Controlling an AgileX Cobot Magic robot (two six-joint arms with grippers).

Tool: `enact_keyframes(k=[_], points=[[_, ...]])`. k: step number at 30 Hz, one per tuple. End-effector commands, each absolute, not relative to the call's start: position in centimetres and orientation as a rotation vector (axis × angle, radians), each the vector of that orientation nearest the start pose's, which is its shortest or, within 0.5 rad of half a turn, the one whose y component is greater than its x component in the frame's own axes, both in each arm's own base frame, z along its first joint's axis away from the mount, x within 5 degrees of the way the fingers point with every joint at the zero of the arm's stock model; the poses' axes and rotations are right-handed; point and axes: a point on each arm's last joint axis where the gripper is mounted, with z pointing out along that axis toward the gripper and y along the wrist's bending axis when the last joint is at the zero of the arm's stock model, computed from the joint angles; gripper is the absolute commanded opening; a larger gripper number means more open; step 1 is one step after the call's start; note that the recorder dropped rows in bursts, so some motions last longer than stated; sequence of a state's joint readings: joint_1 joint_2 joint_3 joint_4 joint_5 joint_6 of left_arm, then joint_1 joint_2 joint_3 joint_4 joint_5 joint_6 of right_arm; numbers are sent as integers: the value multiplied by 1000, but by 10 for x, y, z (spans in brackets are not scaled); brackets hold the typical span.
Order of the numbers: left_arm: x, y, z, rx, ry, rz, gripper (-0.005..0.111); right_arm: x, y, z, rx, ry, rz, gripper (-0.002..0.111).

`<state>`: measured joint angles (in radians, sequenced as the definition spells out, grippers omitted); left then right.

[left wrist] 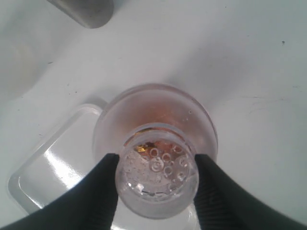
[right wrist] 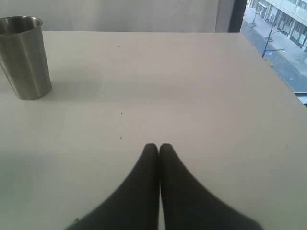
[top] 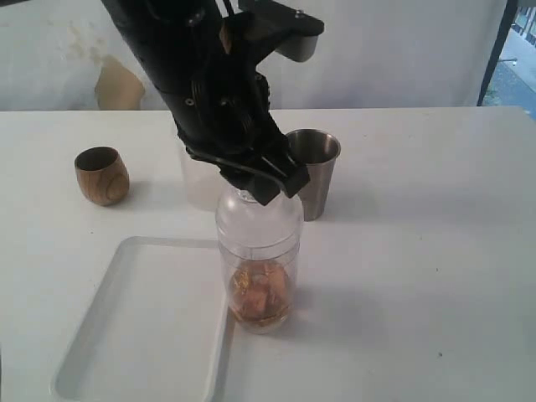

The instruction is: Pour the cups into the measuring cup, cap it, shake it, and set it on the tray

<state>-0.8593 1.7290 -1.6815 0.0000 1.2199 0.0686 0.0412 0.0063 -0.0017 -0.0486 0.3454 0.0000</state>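
Measuring cup (top: 260,276) stands upright at centre frame in the exterior view, just right of the white tray's (top: 134,335) right rim; whether the two touch cannot be told. Brownish liquid with pale chunks fills its lower part. Clear domed lid (top: 260,219) sits on top of it.

Left gripper (top: 272,186) comes down from the top of the frame on a black arm and pinches the lid's narrow top. In the left wrist view the two black fingers (left wrist: 103,191) press on opposite sides of that neck, partly parted around it, with droplets visible on the clear plastic. The tray's corner (left wrist: 48,167) shows at lower left of that frame.

Wooden cup (top: 101,175) stands upright at left, well apart from the measuring cup, behind the tray. Steel tumbler (top: 311,172) stands upright just right of the gripper, behind the measuring cup. A frosted cup (top: 197,180) is partly hidden behind the arm.

Right gripper (right wrist: 159,148): fingers pressed together, nothing between them, over bare white table (right wrist: 201,86). The tumbler appears at upper left of the right wrist frame, well apart from it.
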Motion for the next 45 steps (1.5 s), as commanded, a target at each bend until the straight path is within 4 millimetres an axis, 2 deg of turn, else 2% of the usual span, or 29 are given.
enact_keyframes(k=[1, 26, 30, 32, 35, 41, 45], points=[[237, -277, 346, 1238, 2480, -228, 0, 54, 0, 182, -60, 1825, -20, 0], [237, -277, 346, 1256, 2470, -224, 0, 54, 0, 182, -60, 1825, -20, 0], [237, -277, 346, 1256, 2469, -224, 14, 54, 0, 182, -60, 1825, -20, 0], [237, -277, 346, 1256, 2469, -224, 33, 54, 0, 182, -60, 1825, -20, 0], [237, -276, 346, 1257, 2468, -218, 41, 54, 0, 182, -60, 1825, -20, 0], [238, -276, 346, 1262, 2463, -209, 41, 54, 0, 182, -60, 1825, -20, 0], [238, -276, 346, 1262, 2463, -209, 31, 54, 0, 182, -60, 1825, -20, 0]])
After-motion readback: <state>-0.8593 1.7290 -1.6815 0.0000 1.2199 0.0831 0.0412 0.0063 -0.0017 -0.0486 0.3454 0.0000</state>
